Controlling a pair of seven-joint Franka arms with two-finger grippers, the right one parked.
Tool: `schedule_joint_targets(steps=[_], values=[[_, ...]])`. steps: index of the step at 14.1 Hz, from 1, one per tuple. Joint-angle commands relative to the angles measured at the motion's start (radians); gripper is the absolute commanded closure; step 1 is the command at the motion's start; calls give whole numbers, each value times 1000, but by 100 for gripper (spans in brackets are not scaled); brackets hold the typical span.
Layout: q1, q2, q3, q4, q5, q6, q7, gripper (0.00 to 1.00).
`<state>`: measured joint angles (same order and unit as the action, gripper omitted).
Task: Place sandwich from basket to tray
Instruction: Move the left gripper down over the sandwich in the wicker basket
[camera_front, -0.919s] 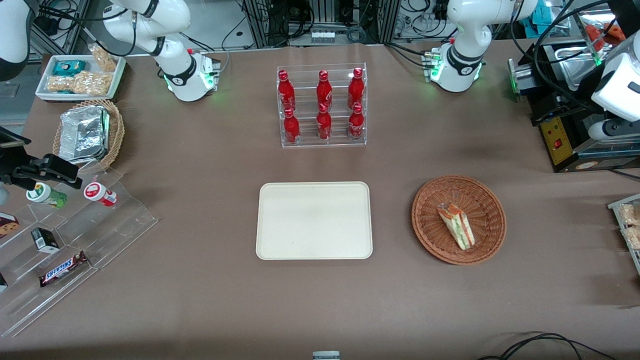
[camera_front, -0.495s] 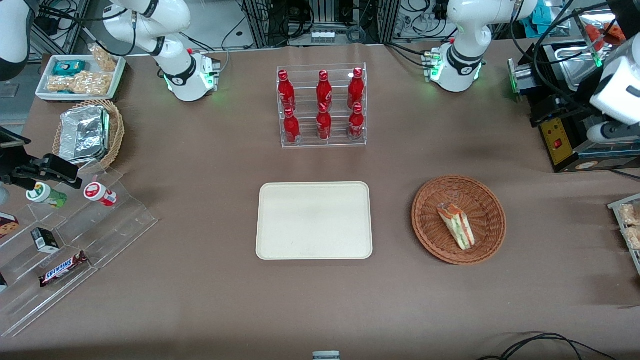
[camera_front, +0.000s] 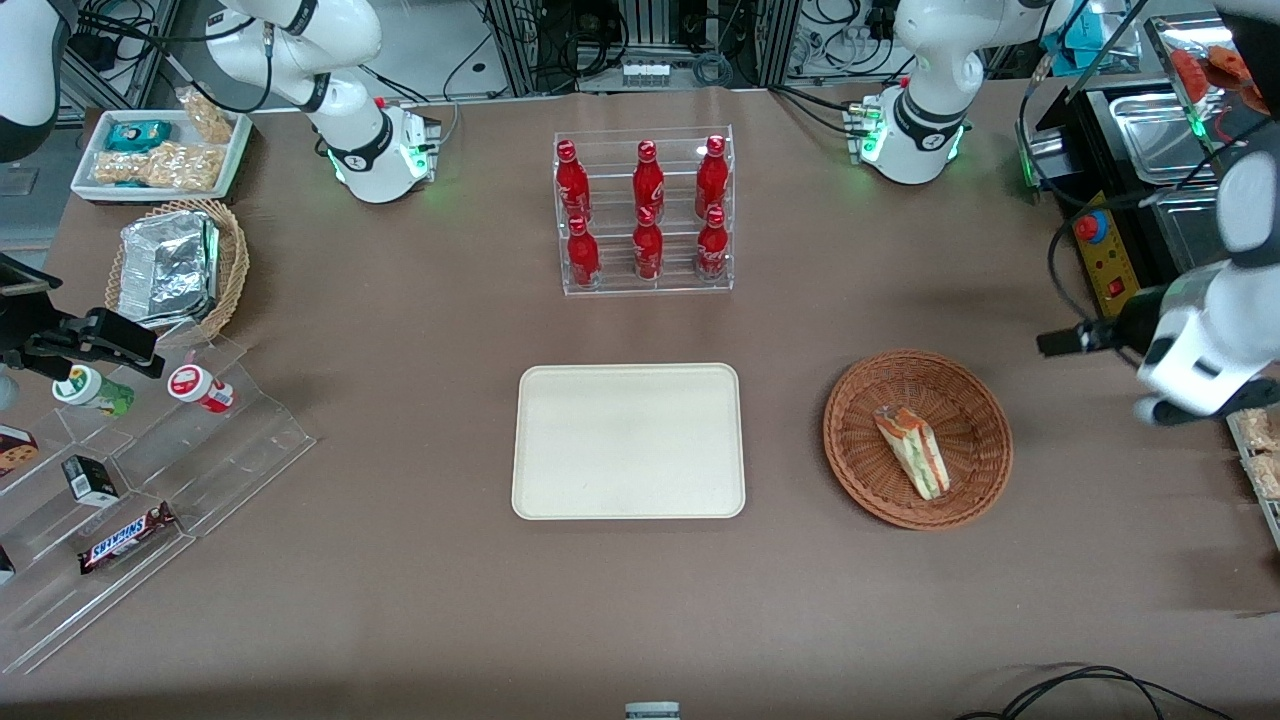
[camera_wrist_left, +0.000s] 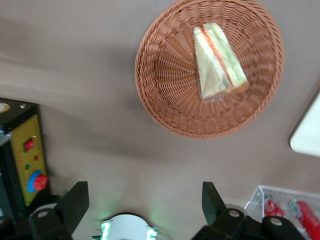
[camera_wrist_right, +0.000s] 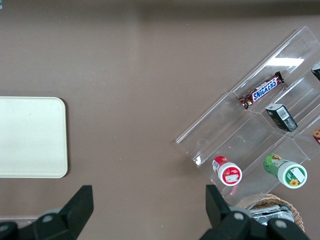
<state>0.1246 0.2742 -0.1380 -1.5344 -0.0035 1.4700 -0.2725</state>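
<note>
The claw hangs in the air over the brown table, at the working arm's end. Its two dark fingers stand wide apart. In the front view the claw sits at the tip of the white arm, but its fingers are hard to make out there.

The nearest thing to the claw is a black and yellow control box with a big red button. It sits just beside the claw, a little farther from the front camera.

Next comes the round reddish-brown wicker basket. It is near the claw but not under it, a bit toward the middle of the table. The sandwich lies in the basket, flat on its side in clear wrap. Its narrow end rests near the basket's rim. The claw is not touching the sandwich or the basket.

Farther from the claw is the cream tray. It lies flat in the middle of the table, apart from the basket.

A clear rack of red bottles stands farther from the front camera than the tray.

Farthest from the claw, at the parked arm's end, are a clear stepped stand of snacks, a tan basket with foil, and a white snack tray.
</note>
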Motion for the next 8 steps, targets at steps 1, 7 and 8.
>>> schedule_joint_targets(steps=[1, 7, 8], values=[[-2, 84, -12, 4, -15, 39, -114, 0], [-22, 160, -84, -70, -49, 323, -437, 0], [-23, 180, -113, -70, -35, 373, -506, 0]])
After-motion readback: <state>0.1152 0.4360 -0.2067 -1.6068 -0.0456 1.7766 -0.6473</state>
